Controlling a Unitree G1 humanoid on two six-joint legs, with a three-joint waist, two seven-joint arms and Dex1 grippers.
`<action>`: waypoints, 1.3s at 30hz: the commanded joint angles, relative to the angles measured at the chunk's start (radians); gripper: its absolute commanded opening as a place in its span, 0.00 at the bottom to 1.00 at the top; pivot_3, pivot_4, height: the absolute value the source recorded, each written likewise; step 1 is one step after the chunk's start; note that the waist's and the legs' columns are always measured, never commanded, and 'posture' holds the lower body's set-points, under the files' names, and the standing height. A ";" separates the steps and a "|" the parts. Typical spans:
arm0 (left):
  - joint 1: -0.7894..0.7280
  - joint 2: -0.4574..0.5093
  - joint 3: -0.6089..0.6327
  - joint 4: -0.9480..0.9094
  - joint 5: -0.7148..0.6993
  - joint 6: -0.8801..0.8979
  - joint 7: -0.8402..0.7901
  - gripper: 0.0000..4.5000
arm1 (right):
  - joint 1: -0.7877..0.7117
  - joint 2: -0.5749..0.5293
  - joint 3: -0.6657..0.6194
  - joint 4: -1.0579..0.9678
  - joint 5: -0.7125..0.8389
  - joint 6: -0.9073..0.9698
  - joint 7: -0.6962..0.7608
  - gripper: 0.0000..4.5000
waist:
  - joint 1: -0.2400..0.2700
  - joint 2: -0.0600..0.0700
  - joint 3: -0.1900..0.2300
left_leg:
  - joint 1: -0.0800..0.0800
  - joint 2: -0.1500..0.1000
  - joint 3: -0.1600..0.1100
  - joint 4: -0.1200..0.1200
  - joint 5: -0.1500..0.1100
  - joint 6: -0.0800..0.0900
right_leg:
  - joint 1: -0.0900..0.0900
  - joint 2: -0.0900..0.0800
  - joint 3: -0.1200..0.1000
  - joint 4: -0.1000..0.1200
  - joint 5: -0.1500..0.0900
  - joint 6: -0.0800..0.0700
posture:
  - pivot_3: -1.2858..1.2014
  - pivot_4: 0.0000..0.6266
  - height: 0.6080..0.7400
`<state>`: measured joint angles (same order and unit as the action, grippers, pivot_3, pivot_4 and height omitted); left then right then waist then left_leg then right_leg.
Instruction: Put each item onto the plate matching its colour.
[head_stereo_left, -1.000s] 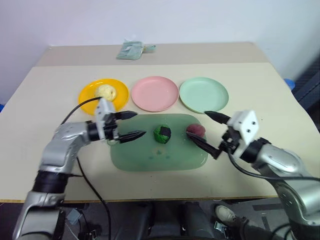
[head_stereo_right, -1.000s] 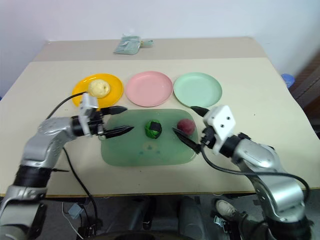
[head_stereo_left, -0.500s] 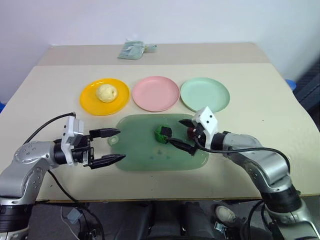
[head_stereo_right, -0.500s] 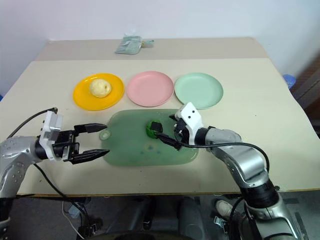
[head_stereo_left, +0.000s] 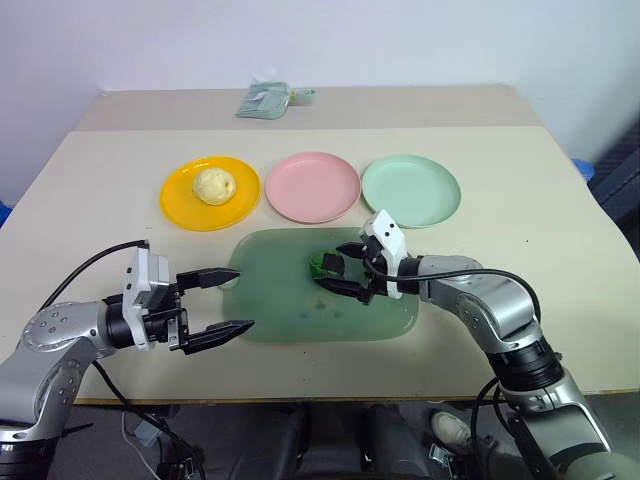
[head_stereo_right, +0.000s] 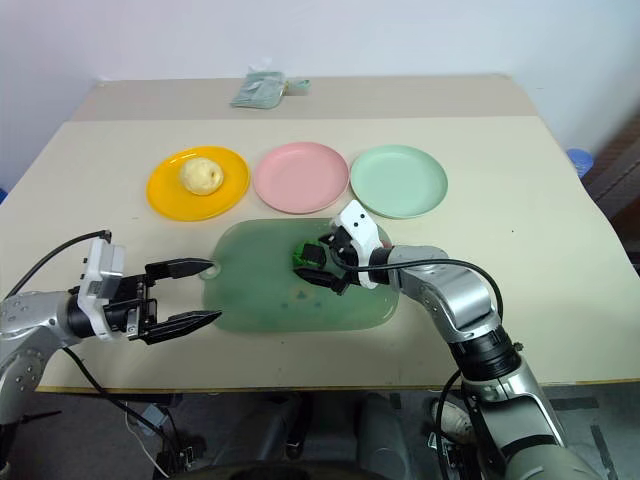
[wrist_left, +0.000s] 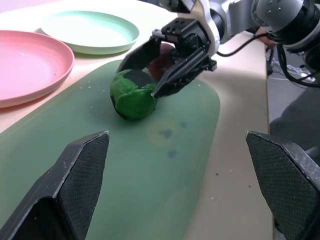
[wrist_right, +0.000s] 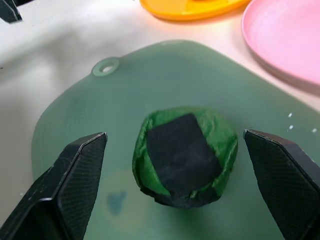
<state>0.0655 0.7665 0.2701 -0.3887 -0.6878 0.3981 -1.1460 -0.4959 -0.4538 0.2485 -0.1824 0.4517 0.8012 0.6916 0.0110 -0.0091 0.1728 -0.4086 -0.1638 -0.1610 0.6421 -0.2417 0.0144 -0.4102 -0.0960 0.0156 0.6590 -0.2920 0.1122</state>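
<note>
Around the green lump (head_stereo_left: 324, 265) — right gripper (head_stereo_left: 337, 266) newly arrived, fingers spread, red lump now hidden.

Beige table (head_stereo_left: 520, 230), sage green mat (head_stereo_left: 280, 300) at its front middle, orange-yellow plate (head_stereo_left: 180, 205), pink plate (head_stereo_left: 312, 187), mint green plate (head_stereo_left: 411, 190) behind mat, crumpled packet (head_stereo_left: 262, 100) far behind.

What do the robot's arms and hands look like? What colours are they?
Both arms are shiny silver-grey with black joints. Each ends in a white boxy block and a hand of two black pointed fingers with a criss-cross texture inside, like the left hand and the right hand. A thin black cable loops along each arm.
</note>
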 joint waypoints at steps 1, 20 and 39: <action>0.007 -0.010 0.026 -0.046 -0.003 -0.030 0.027 0.99 | -0.026 0.015 0.018 0.018 -0.015 -0.009 0.027 1.00 | 0.000 0.000 0.000 | 0.000 0.000 0.000 0.000 0.000 0.000 | 0.000 0.000 0.000 0.000 0.000 0.000 | 0.52 0.24 1.00; -0.269 -0.254 -0.227 -0.096 0.139 0.131 0.558 1.00 | -0.245 0.079 -0.204 0.253 -0.080 -0.198 -0.055 0.34 | 0.000 0.000 0.000 | 0.000 0.000 0.000 0.001 0.001 -0.001 | 0.000 0.000 0.000 0.002 0.000 0.000 | 0.52 0.24 1.00; -0.297 -0.353 -0.308 -0.011 0.276 0.061 0.593 1.00 | -0.645 0.052 -0.281 1.316 -0.342 -0.794 -0.165 0.62 | -0.024 0.000 0.000 | 0.000 0.000 0.002 0.001 0.001 -0.002 | -0.001 0.001 0.001 0.003 0.000 0.000 | 0.52 0.24 1.00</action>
<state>-0.2358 0.4127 -0.0385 -0.3811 -0.4214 0.4855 -0.5477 -1.0975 -0.3911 -0.0124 1.1146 0.1231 0.0500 0.5336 -0.0133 -0.0093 0.1727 -0.4087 -0.1638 -0.1587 0.6434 -0.2402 0.0126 -0.4116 -0.0953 0.0172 0.6622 -0.2916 0.1120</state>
